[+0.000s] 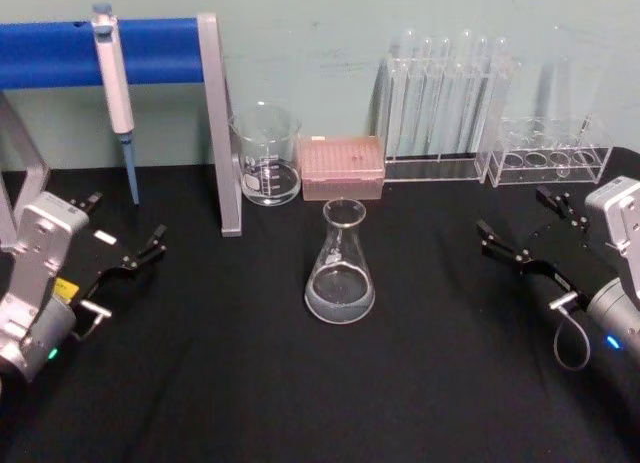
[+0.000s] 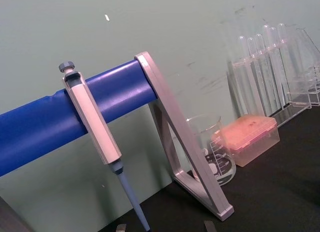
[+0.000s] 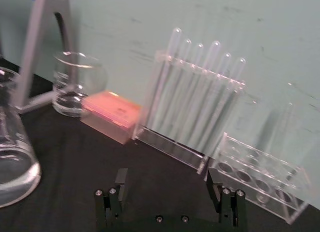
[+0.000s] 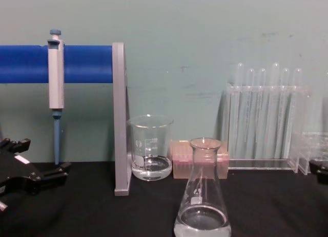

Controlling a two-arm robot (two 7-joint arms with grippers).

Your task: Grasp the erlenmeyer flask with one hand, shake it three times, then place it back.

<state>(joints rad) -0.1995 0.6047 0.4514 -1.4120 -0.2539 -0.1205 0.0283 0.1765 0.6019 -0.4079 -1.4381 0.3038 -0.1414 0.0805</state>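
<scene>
Black cloth [image 1: 420, 383] covers the whole bench, and nothing is in play yet. Over on the left, the left gripper [image 1: 128, 219] hovers well above the table with its fingers spread wide and nothing between them, well apart from the glassware; it looks parked out of the way. Just behind it the blue bar [image 1: 60, 51] of the stand carries a pipette [image 1: 115, 83] hanging tip-down, stored clear of the table top.

Past the stand's grey upright comes the glass beaker [image 1: 268, 155] with a little clear liquid, then the pink tip box [image 1: 343, 167] just beside it, both pushed back against the wall.

And here's the one that matters: the erlenmeyer flask [image 1: 340, 268] stands upright and alone in the middle of the cloth, in front of the tip box, a shallow pool of clear liquid in its base. Set forward like that, it gives either arm open room to come at the neck.

Further right, the test tube rack [image 1: 445, 113] and a smaller clear rack [image 1: 552, 153] line the wall. Finally the right gripper [image 1: 512, 211], fingers wide apart and holding nothing, points toward the test tube rack. My read: the grasp hasn't begun.
</scene>
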